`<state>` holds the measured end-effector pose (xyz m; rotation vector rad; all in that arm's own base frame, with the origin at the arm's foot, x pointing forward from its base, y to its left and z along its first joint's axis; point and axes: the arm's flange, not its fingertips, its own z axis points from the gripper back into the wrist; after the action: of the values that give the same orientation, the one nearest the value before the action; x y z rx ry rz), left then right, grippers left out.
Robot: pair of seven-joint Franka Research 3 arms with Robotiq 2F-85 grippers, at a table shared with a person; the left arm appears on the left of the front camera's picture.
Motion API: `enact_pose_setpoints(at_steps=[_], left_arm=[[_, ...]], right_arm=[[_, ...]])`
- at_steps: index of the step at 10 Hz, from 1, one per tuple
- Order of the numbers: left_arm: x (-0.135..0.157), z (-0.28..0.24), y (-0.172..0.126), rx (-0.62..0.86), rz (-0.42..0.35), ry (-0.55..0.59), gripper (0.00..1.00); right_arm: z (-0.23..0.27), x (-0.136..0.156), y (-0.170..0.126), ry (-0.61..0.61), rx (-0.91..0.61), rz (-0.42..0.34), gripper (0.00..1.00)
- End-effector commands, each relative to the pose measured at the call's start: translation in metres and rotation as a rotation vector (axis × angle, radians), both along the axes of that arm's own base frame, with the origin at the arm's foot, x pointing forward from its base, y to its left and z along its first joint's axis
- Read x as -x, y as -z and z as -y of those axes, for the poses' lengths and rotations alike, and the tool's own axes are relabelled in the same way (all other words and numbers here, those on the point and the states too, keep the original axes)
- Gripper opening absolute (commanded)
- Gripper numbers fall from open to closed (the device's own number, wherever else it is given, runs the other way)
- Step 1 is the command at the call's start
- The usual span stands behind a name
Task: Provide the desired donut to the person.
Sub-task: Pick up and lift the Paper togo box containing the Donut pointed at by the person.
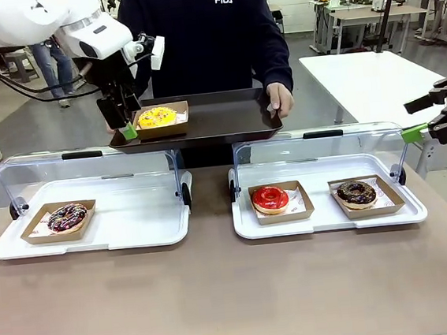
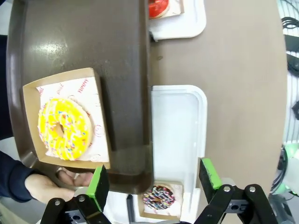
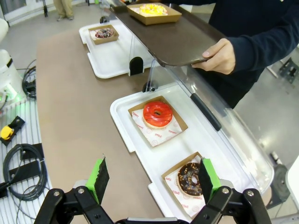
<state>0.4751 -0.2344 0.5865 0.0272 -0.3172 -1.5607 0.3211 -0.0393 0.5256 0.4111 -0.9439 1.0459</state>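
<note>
Shiny plastic, dull card
Dark tray (image 2: 93,42) glossy smooth plastic; yellow donut (image 2: 63,128) slick icing; box (image 1: 163,130) matt brown cardboard; lid (image 1: 50,176) clear plastic; table (image 1: 220,294) matt

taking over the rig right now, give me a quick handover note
Left gripper: open, empty, over the brown tray corner beside the yellow donut.
Right gripper: open, empty, up by the right case.
Yellow donut sits boxed on the tray the person holds.
Red donut and chocolate donut in right case, sprinkled donut in left case.
Done: donut delivered. Left: probably back the left arm away.
</note>
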Motion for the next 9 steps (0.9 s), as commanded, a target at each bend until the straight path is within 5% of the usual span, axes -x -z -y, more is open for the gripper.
enact_pose_setpoints(at_steps=[1, 6, 9], left_arm=[[0.028, -0.047, -0.007, 0.118, -0.067, 0.01, 1.0], [0.127, -0.163, 0.036, 0.475, 0.063, 0.028, 1.0], [0.154, -0.225, 0.088, 0.701, 0.149, -0.057, 1.0]], right_arm=[[-0.001, -0.002, 0.001, -0.009, -0.021, 0.003, 1.0], [-0.001, -0.002, 0.001, -0.009, -0.021, 0.003, 1.0], [-0.001, -0.002, 0.001, -0.009, -0.021, 0.003, 1.0]])
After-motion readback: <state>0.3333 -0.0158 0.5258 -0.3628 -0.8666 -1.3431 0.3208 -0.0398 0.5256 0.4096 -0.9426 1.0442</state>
